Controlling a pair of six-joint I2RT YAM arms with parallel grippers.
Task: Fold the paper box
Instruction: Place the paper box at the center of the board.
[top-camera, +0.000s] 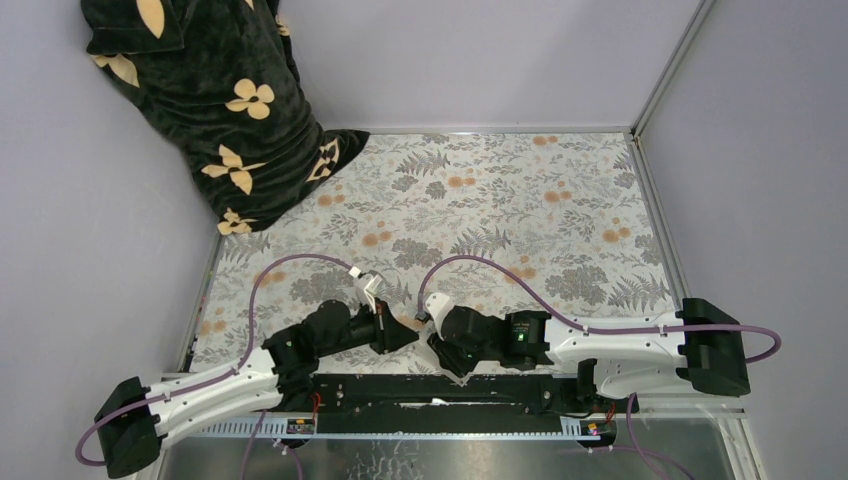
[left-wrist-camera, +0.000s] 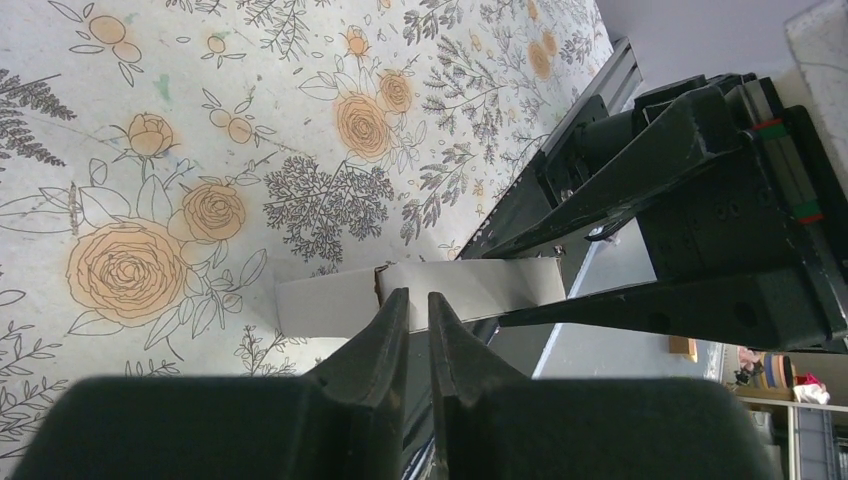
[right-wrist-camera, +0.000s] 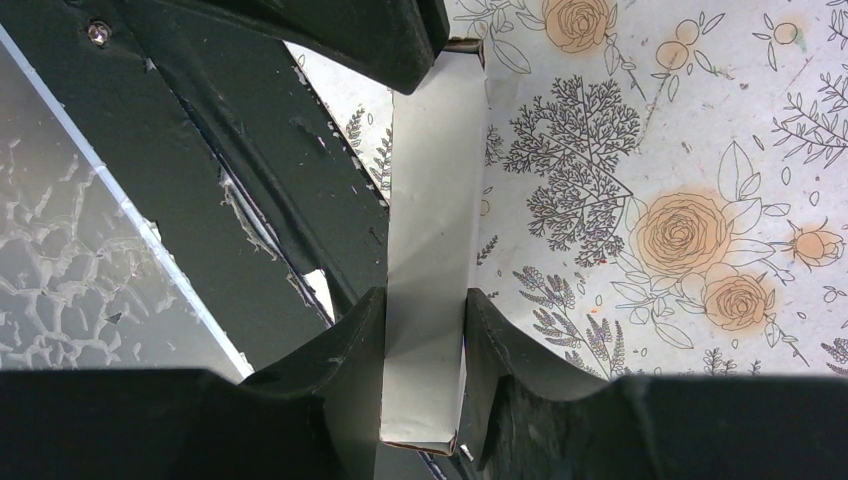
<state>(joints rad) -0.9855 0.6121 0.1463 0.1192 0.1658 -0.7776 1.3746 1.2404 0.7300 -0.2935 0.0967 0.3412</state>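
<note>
Item: box (right-wrist-camera: 430, 200), white, narrow, just beyond rail (top-camera: 430, 392) at rail's middle, spanning between both hands.
Right hand (right-wrist-camera: 425, 300): clamped across box's width, one finger on each long edge.
Left hand (left-wrist-camera: 416, 295): fingers (left-wrist-camera: 385, 330) almost together at box's opposite end. Cannot tell whether they grip its edge.
Clearance: both arms crowd rail. Worktop (top-camera: 500, 200) extends far beyond rail. Blanket (top-camera: 220, 110) in far-left corner, well apart from rail.
</note>
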